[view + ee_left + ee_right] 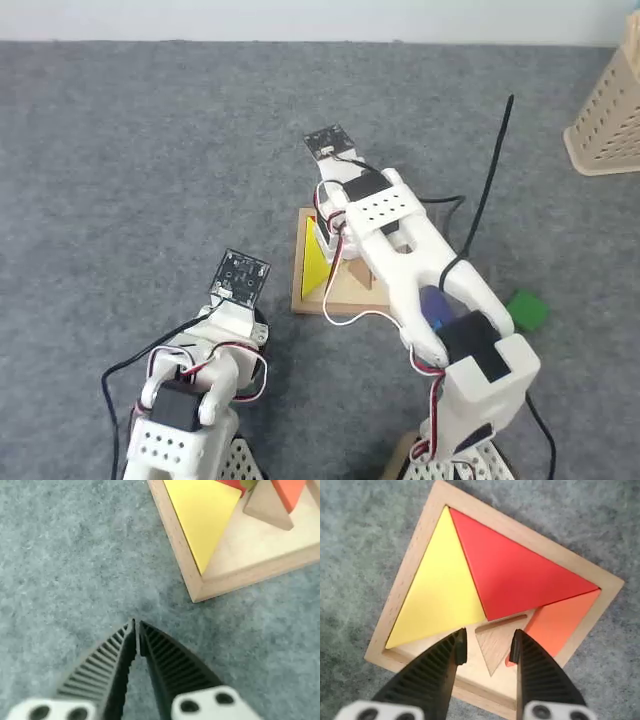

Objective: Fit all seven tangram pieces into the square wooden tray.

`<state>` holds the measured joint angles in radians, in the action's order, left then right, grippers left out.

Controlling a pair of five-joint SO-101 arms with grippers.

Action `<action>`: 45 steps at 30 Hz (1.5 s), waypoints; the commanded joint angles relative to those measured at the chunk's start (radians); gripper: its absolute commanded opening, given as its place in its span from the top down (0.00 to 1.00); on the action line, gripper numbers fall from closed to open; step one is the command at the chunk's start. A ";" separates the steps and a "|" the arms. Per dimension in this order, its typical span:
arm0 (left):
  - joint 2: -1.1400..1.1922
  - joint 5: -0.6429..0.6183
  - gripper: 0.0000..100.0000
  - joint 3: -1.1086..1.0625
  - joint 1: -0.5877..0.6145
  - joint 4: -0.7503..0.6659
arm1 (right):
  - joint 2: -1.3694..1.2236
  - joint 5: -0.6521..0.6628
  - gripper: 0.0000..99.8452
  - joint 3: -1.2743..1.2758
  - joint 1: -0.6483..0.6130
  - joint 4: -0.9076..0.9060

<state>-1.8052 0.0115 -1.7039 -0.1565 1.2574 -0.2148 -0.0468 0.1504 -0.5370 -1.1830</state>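
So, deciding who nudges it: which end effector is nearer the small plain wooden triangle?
Right. The right end effector hangs above the small plain wooden triangle; the left end effector is over grey carpet outside the square wooden tray.

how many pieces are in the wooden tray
4: large yellow triangle along one side, large red triangle beside it, orange piece in a corner, small plain wooden triangle mid-tray; the right gripper may hide more.
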 commanded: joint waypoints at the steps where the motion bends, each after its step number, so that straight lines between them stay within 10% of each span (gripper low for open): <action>1: -0.020 -0.006 0.99 0.019 -0.003 0.006 | 0.056 0.011 0.97 0.031 -0.001 0.010; 33: -0.020 -0.006 0.99 0.019 -0.003 0.006 | 0.354 0.109 0.99 0.114 0.137 0.001; 45: -0.020 -0.006 0.99 0.019 -0.003 0.006 | 0.564 0.451 0.99 0.359 0.581 -0.219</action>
<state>-1.8052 0.0115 -1.7039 -0.1565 1.2574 0.2793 0.3076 0.4465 -0.0829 -1.3886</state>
